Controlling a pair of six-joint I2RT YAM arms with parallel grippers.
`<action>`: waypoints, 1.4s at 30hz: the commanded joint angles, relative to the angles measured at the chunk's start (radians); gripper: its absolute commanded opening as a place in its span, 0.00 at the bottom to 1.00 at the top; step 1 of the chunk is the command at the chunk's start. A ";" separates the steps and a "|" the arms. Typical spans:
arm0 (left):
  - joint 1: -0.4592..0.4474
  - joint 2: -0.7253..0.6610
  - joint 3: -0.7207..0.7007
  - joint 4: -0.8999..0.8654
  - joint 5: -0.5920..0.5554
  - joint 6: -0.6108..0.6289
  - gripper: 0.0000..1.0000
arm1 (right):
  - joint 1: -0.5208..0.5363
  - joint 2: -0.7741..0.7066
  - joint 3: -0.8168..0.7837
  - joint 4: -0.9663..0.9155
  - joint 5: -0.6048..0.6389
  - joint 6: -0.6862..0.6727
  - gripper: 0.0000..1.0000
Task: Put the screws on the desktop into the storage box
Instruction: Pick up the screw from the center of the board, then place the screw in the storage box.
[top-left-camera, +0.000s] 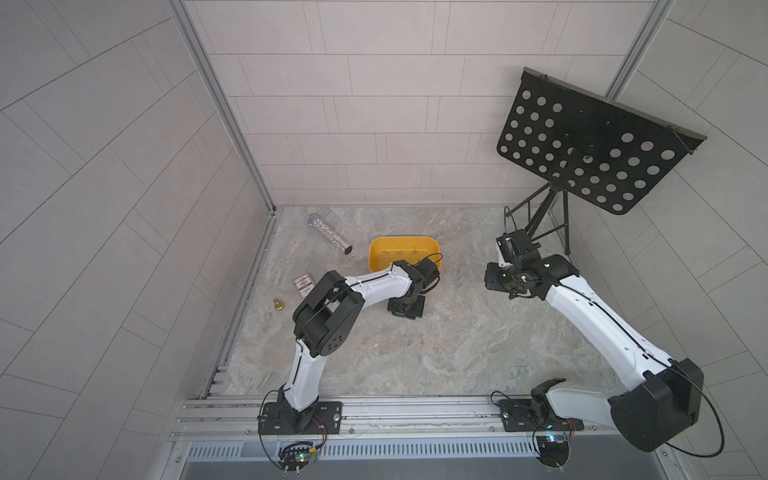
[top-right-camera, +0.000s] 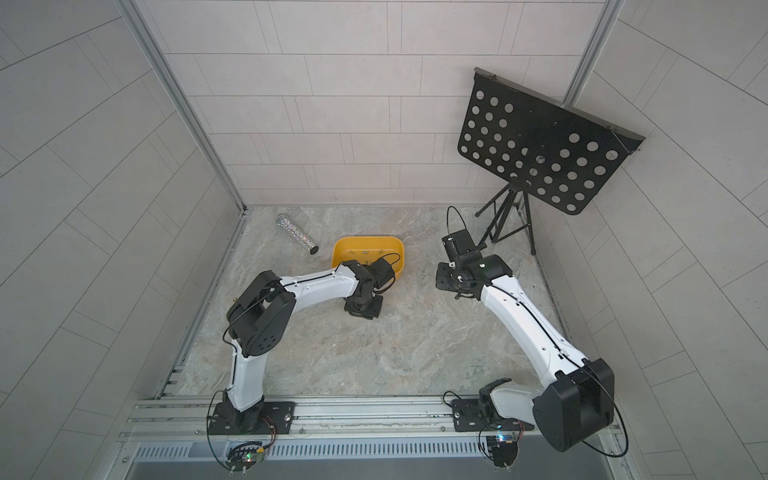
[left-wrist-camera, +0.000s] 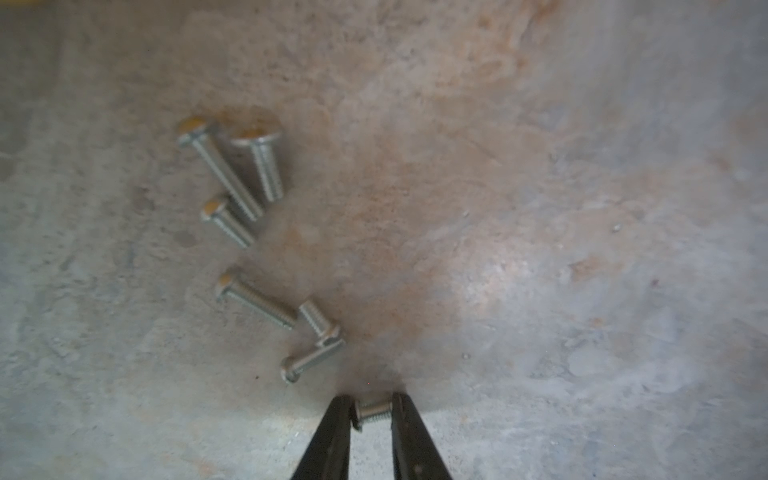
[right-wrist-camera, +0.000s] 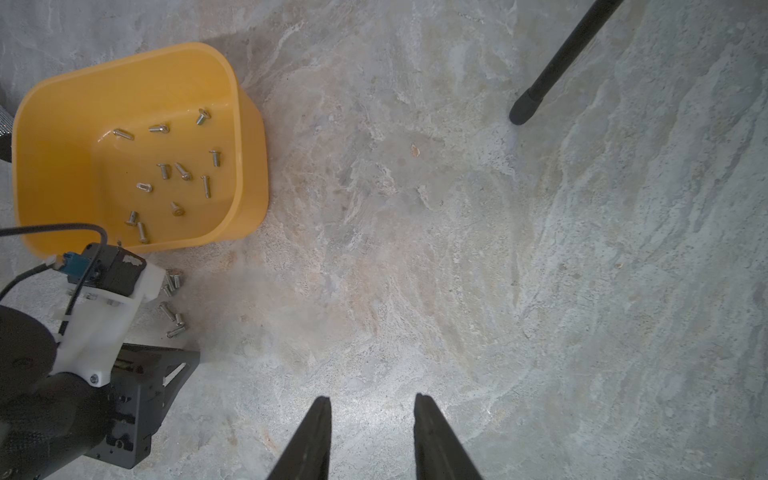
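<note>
Several silver screws (left-wrist-camera: 232, 178) lie loose on the marble desktop (left-wrist-camera: 540, 208), just beside the yellow storage box (top-left-camera: 378, 257). My left gripper (left-wrist-camera: 371, 405) points down at the desktop there. It is shut on one short screw (left-wrist-camera: 372, 409), which lies crosswise with its head against one finger and its tip against the other. The right wrist view shows several more screws (right-wrist-camera: 178, 170) inside the storage box (right-wrist-camera: 249, 174) and the loose ones (right-wrist-camera: 172, 307) by the left wrist. My right gripper (right-wrist-camera: 372, 401) hangs open over bare desktop, right of the box, with nothing between its fingers.
A glittery silver tube (top-left-camera: 330, 235) lies at the back left. A small card (top-left-camera: 302, 284) and a brass bell (top-left-camera: 277, 304) sit near the left edge. A black music stand (top-left-camera: 590, 145) occupies the back right corner, one foot (right-wrist-camera: 525, 110) near my right gripper.
</note>
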 joint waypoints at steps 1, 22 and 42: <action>-0.005 0.042 -0.006 -0.031 -0.020 0.002 0.21 | -0.003 0.009 -0.011 -0.009 0.007 0.000 0.38; -0.006 -0.112 0.016 -0.145 -0.088 0.020 0.19 | -0.003 0.007 -0.010 -0.011 0.007 0.002 0.38; 0.139 0.037 0.566 -0.390 -0.147 0.163 0.19 | -0.003 0.005 -0.010 -0.011 0.006 0.004 0.38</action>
